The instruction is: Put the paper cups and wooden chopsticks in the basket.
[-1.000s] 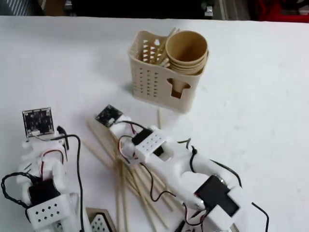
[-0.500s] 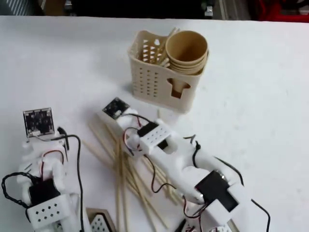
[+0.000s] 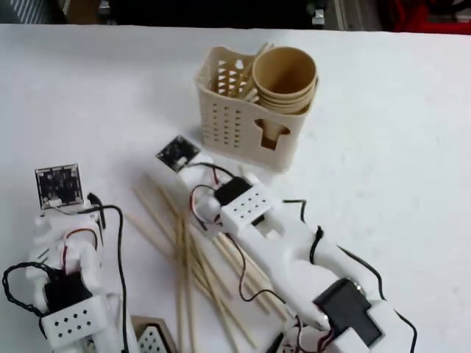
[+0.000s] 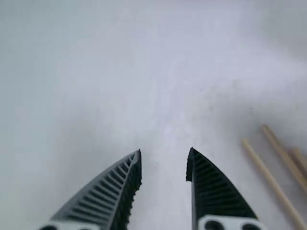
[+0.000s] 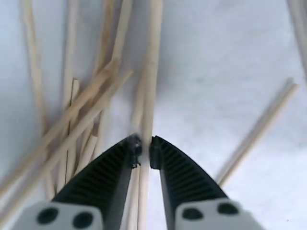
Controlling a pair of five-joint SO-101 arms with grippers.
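Note:
A cream perforated basket stands at the back of the table, with stacked paper cups and a few chopsticks inside it. Several wooden chopsticks lie scattered in front of it. Over this pile, the right arm slants in front of the basket. My right gripper is shut on one long chopstick, with the rest of the pile beneath. My left gripper is open above bare table, and a couple of chopstick ends lie off to one side. The left arm is at the front left.
A lone chopstick lies apart from the pile. Wires loop along both arms. A dark strip past the table's far edge holds room clutter. White table surface spreads to the right of the basket and along the left.
The right arm has shifted back and to the right, closer to the basket, over the chopstick pile. The left arm has not moved.

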